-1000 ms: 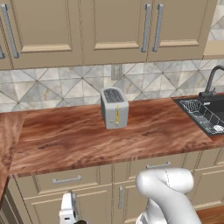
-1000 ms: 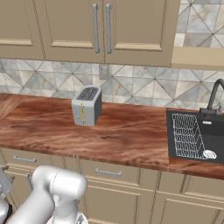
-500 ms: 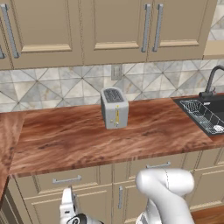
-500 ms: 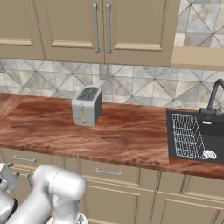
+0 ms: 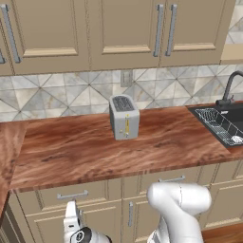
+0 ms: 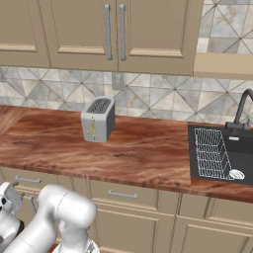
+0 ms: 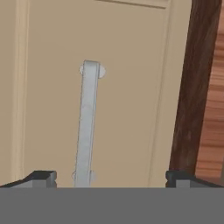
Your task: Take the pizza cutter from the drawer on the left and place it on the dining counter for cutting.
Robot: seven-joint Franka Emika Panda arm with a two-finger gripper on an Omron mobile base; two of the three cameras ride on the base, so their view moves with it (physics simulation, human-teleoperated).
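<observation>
Drawer point(image 5: 71, 194), closed, sits at seven o'clock in the left base view, under the wood surface point(image 5: 85, 152), its bar handle point(image 7: 86, 127) close before the hand camera. Gripper point(image 7: 111, 178) faces that front, jaws spread wide, holding nothing. Toaster point(image 5: 124, 116) stands near twelve; sink point(image 5: 223, 124) at three.

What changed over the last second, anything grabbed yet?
Little: the hand edged up a bit toward the drawer below the counter edge. It is open and holds nothing; the drawer's bar handle sits ahead of its fingers, ungripped. Drawer shut, toaster and sink rack unmoved.
</observation>
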